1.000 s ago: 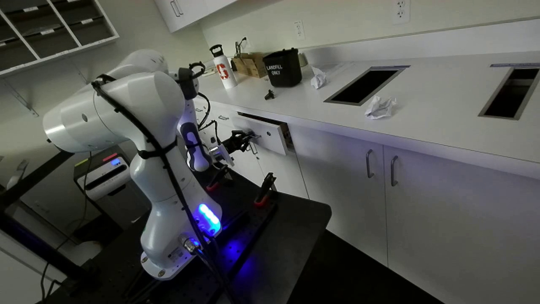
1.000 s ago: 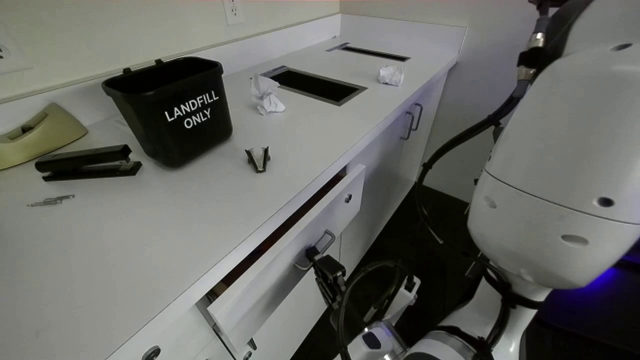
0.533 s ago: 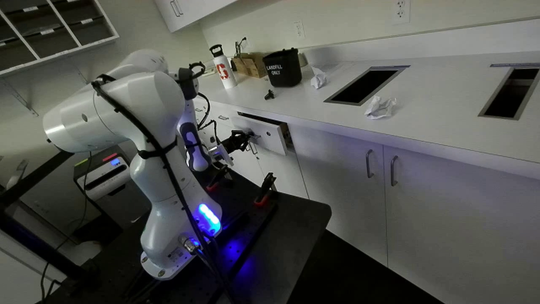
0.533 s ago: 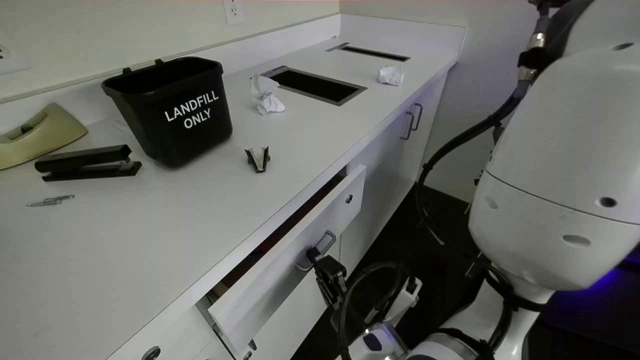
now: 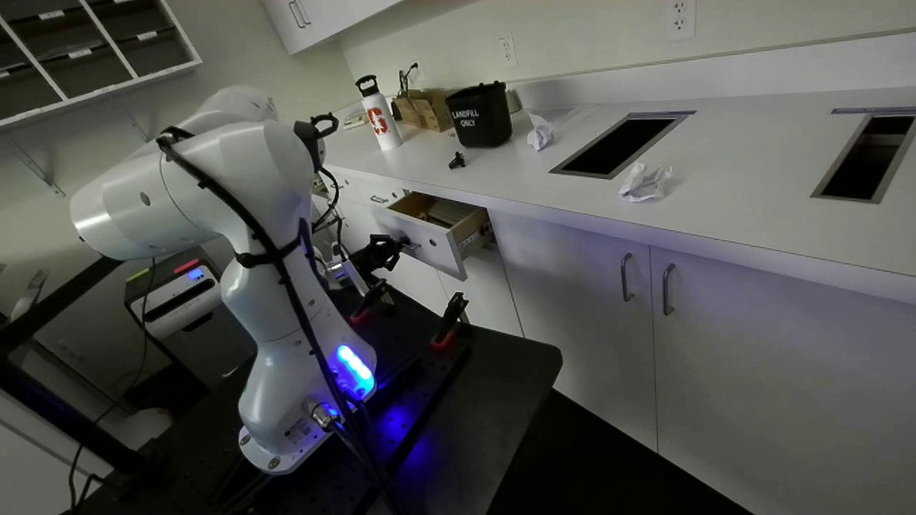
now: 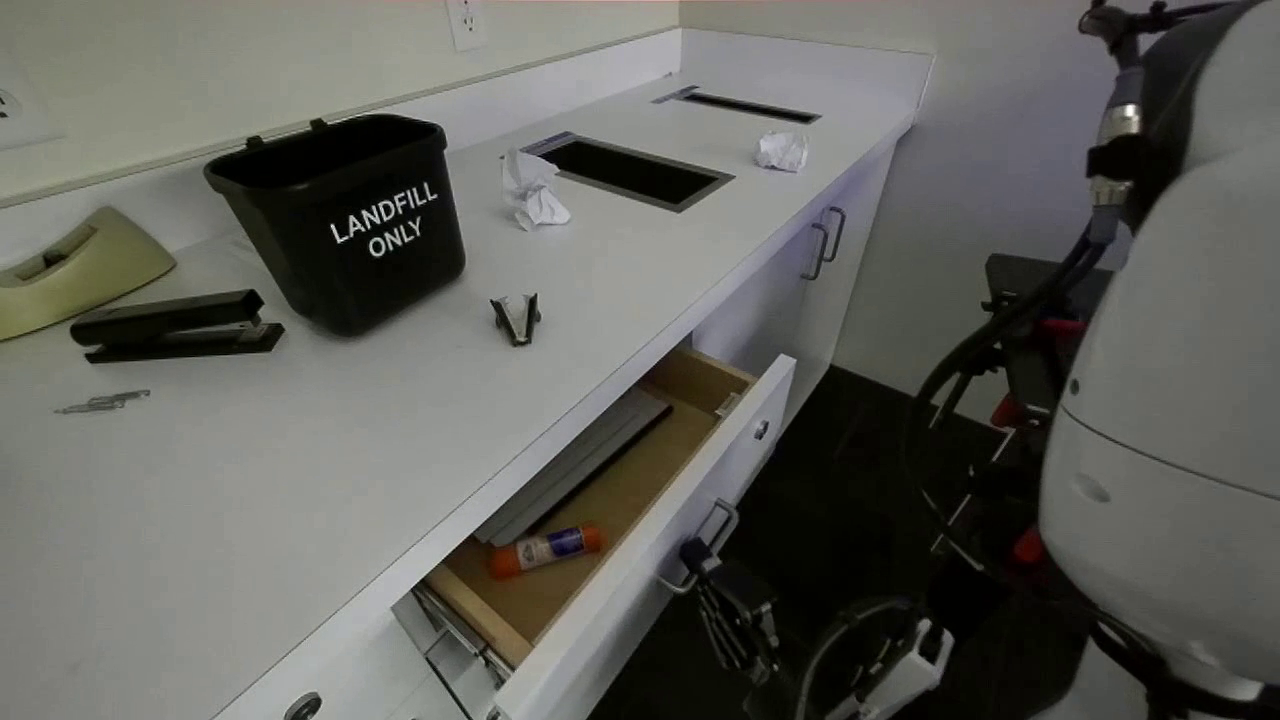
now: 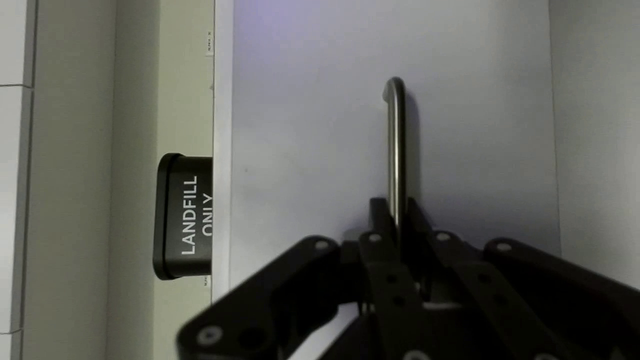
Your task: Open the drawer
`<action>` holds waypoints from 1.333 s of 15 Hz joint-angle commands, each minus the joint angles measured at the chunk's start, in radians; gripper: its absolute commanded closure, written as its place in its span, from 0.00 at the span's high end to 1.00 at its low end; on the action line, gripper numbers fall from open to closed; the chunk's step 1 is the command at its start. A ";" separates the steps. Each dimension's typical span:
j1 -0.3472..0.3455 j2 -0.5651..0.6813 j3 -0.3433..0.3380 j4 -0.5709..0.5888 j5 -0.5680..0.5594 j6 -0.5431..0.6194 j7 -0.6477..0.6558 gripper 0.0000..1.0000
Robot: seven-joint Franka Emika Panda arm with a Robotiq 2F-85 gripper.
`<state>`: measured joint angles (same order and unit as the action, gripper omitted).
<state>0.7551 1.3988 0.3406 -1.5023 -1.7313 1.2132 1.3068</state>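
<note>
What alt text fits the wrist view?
Black pincer shut on the metal bar handle of a flat-fronted white drawer. At the picture's left, a black bin lettered LANDFILL ONLY appears turned sideways, partly cut off.

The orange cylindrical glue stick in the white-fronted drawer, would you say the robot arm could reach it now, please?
Probably not yet: its black end effector is shut on the grey metal handle. After letting go, it likely could, as the drawer stands open and nothing visible covers the glue stick.
</note>
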 commanded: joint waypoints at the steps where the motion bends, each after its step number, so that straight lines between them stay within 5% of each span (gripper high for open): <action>1: 0.038 -0.036 0.045 -0.056 0.063 -0.025 0.097 0.02; 9: 0.125 -0.086 0.109 -0.130 0.251 -0.090 0.231 0.02; 15: 0.190 -0.126 0.093 -0.155 0.349 -0.067 0.262 0.02; 17: 0.190 -0.139 0.085 -0.168 0.359 -0.054 0.263 0.36; 20: 0.167 -0.191 0.076 -0.216 0.390 -0.034 0.350 0.57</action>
<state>0.9481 1.3190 0.4373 -1.6022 -1.3942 1.1597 1.5731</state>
